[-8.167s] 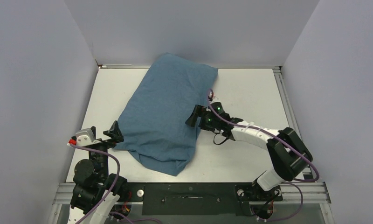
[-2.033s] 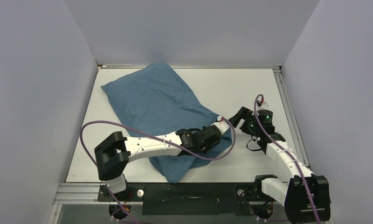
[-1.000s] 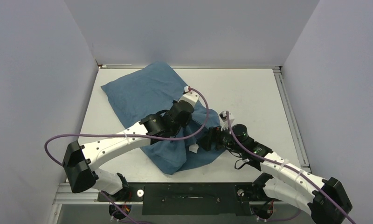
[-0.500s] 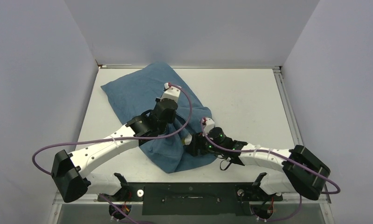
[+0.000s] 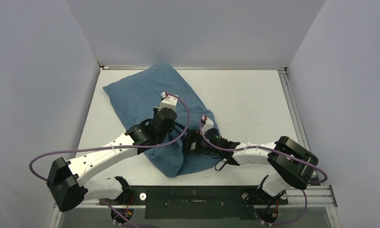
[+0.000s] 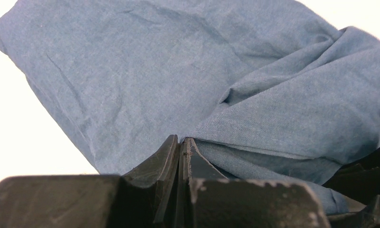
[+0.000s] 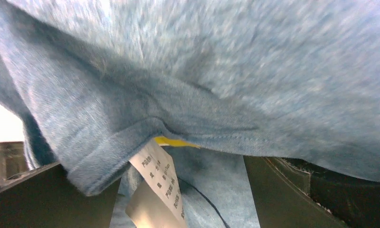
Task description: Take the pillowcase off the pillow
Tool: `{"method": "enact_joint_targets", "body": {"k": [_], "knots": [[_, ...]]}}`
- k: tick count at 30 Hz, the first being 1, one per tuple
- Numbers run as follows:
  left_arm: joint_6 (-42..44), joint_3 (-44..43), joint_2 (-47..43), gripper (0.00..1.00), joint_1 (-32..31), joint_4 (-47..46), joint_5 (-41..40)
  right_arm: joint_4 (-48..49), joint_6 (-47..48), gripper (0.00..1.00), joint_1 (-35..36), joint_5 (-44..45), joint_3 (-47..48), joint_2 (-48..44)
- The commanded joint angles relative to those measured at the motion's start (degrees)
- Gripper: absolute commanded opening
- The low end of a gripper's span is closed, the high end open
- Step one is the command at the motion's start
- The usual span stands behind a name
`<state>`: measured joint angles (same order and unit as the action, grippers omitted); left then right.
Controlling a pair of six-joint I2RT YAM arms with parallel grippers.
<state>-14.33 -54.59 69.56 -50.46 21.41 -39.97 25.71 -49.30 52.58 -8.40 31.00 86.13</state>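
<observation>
The slate-blue pillowcase (image 5: 145, 95) lies slantwise on the white table, bunched at its near right end. My left gripper (image 5: 166, 116) is above its middle, fingers (image 6: 171, 152) pressed together, shut on a fold of the pillowcase (image 6: 155, 71) at their tips. My right gripper (image 5: 195, 141) is at the near right edge, open, its fingers (image 7: 283, 190) wide apart under the pillowcase hem (image 7: 131, 128). Of the pillow only a yellow edge (image 7: 176, 141) and a white printed tag (image 7: 157, 178) show under that hem, between the open jaws. The rest is hidden in the cloth.
Pale walls close in the table (image 5: 254, 95) on the left, back and right. A metal rail (image 5: 193, 194) with both arm bases runs along the near edge. Purple cables loop off both arms, one over the pillowcase (image 5: 185, 118).
My left gripper has slid up and to the left across the pillowcase, staying shut. My right gripper has moved left up to the pillowcase's near right edge, and its jaws stand wider.
</observation>
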Motion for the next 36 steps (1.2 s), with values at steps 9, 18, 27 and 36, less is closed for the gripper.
{"method": "enact_joint_targets", "body": {"k": [9,18,27,36], "knots": [[-1.0,0.0,-2.7,0.0,0.5,-1.3,-3.0,8.0,-8.0,0.97,0.0,7.8,3.3,2.9],[-1.2,-1.3,-4.4,0.0,0.5,2.8,-4.7,10.1,-12.7,0.96,-2.6,10.2,-0.2,5.8],[3.5,-11.7,-5.2,0.0,1.2,11.7,-5.8,12.9,-13.5,0.96,-4.0,9.1,-2.8,4.0],[9.2,-21.2,-0.5,0.0,1.4,17.9,-3.2,13.8,-12.3,0.96,-4.4,8.1,-1.9,3.3]]}}
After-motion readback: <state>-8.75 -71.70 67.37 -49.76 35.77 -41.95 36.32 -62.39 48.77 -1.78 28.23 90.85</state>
